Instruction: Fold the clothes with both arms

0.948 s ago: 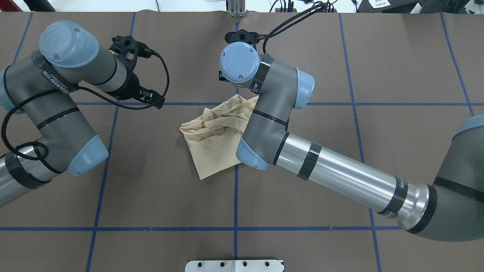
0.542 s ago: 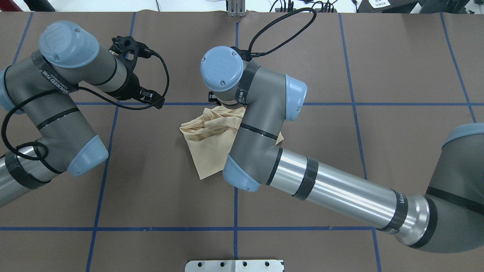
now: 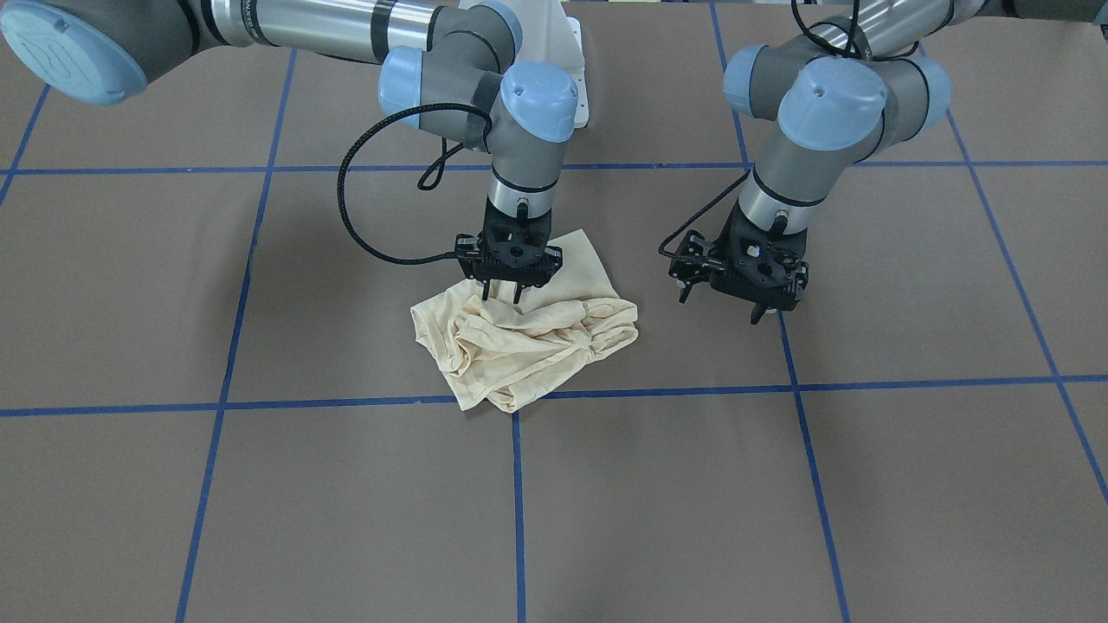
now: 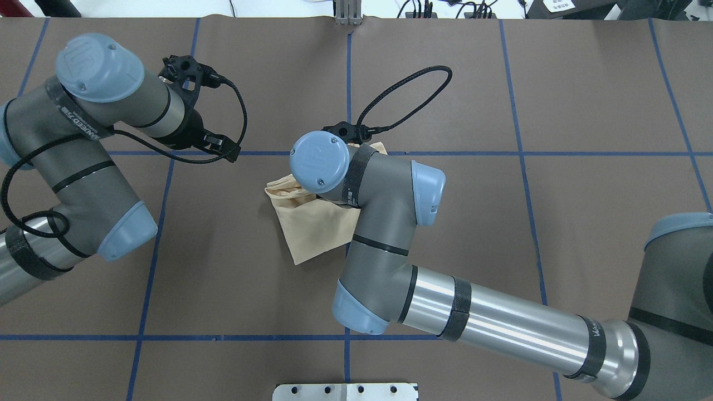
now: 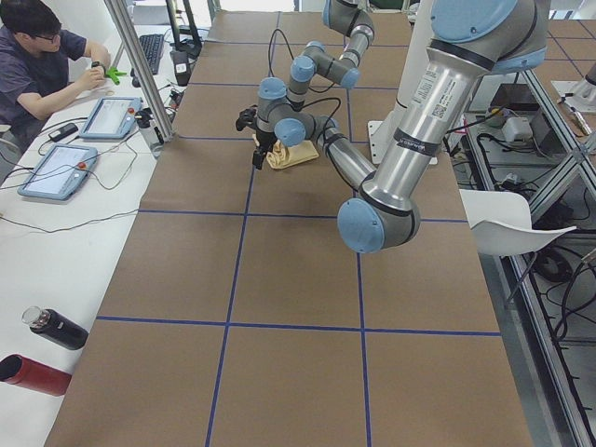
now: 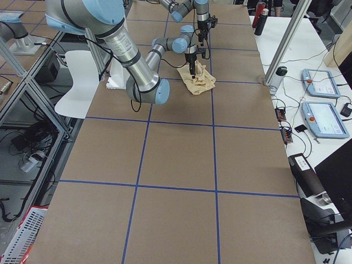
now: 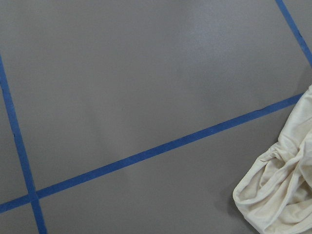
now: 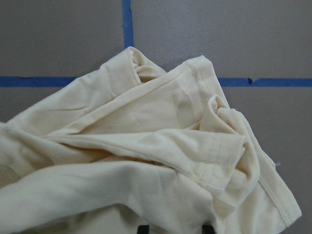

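Note:
The pale cream-yellow shirt (image 3: 528, 346) lies crumpled in a small heap at the table's middle; its print and neck tag are hidden. It also shows in the overhead view (image 4: 312, 223) and the right wrist view (image 8: 146, 161). My right gripper (image 3: 502, 294) points down, open, with its fingertips (image 8: 142, 229) just at the heap's robot-side edge, holding nothing. In the overhead view its wrist hides it. My left gripper (image 3: 720, 307) is open and empty, low over bare table beside the shirt. An edge of the shirt (image 7: 282, 195) shows in the left wrist view.
The table is covered in brown paper with blue tape grid lines (image 4: 346, 289). A white pedestal base (image 4: 345, 391) sits at the robot-side edge. An operator (image 5: 42, 56), tablets (image 5: 58, 168) and bottles (image 5: 37, 349) are along the far side bench.
My right arm has swung back toward the robot and down, so its wrist now sits over the shirt's far part. The left arm has barely moved. The shirt lies the same.

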